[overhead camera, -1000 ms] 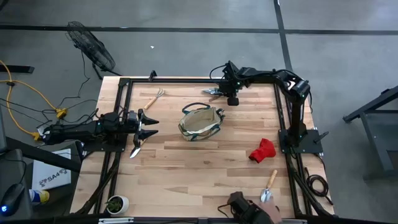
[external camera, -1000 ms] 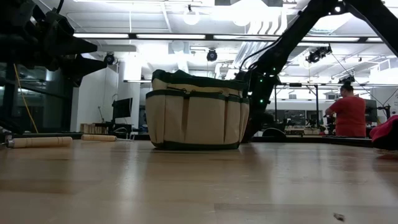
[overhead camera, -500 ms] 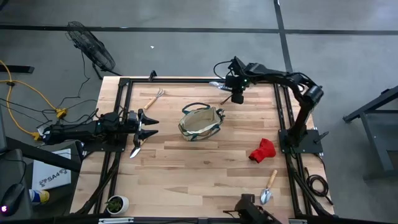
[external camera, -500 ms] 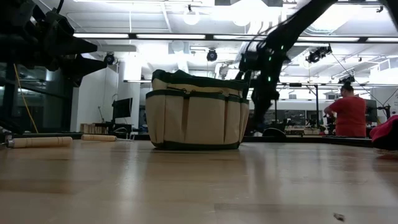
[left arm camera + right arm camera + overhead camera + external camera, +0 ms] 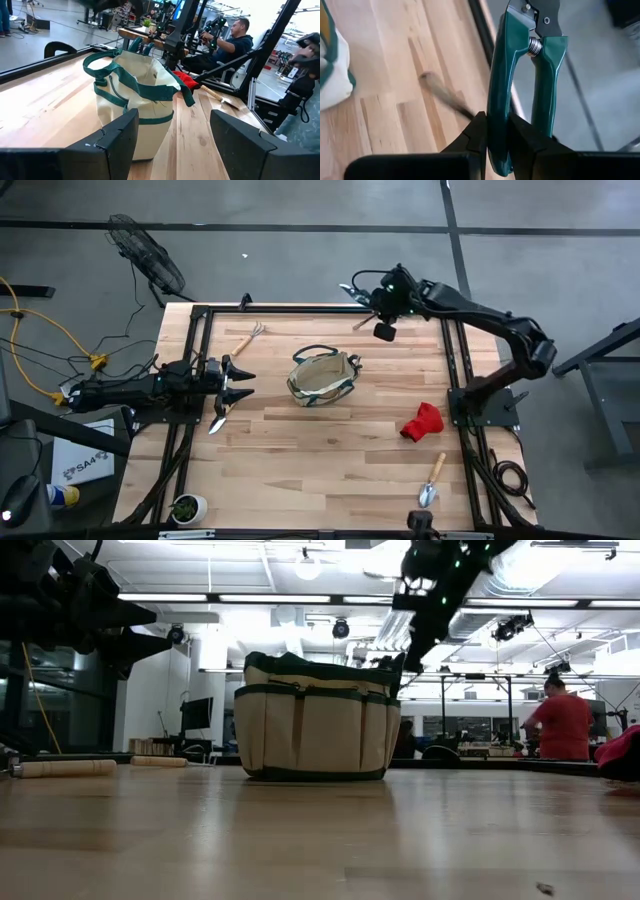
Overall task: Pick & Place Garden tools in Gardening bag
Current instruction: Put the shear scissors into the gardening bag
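Observation:
My right gripper hangs high over the table's far edge, beyond the bag, shut on green-handled pruning shears. In the low view it shows above the bag's right end. The beige gardening bag with green trim stands upright on its base mid-table. A hand rake lies flat at the far left, a red glove at the right, and a wooden-handled trowel at the near right. My left gripper waits open at the left, level, facing the bag. My right gripper pinches one handle of the shears between its two fingers, toward that handle's free end. The other handle passes outside one finger. The fingers slant downward and the shears run on along them, lifted clear of the table.
A metal-bladed tool lies by the left arm. A blurred brown stick-like thing hangs in the air by the shears. A dark frame rail runs along the far edge. A person in red stands in the room behind.
My right gripper has risen steeply from the table near its far edge, carrying the shears up clear of the wood, and has rolled and tipped as it went. Bag and other tools have stayed put.

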You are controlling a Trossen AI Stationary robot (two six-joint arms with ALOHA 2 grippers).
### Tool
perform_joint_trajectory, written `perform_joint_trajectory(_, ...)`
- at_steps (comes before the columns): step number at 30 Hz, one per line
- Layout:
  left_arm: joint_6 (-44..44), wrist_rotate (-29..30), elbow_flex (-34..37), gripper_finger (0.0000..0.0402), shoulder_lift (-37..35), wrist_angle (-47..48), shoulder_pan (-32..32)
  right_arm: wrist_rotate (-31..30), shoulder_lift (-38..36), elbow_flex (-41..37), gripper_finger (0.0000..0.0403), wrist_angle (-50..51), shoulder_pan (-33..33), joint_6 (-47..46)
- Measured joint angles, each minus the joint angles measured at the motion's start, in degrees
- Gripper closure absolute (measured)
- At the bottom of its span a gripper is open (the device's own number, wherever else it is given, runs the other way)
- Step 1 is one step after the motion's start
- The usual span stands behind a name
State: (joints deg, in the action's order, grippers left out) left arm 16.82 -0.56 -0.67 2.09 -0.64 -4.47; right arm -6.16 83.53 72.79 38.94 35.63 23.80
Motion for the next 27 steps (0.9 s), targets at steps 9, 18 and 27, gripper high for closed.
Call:
perform_joint_trajectory(9,0.00,0.02,0.00,0.0158,0.02,0.00,-0.02,-4.42,-6.50,0.00,0.0362,-1.09,-5.85,-4.53)
perform_joint_trajectory(18,0.00,0.04,0.00,0.0158,0.02,0.00,-0.02,-3.82,-12.37,0.02,0.0362,-6.47,-13.03,-8.04)
perform_joint_trajectory(27,0.00,0.09,0.00,0.0158,0.01,0.00,-0.02,7.55,-13.23,0.07,0.0362,-15.54,-18.90,-20.76)
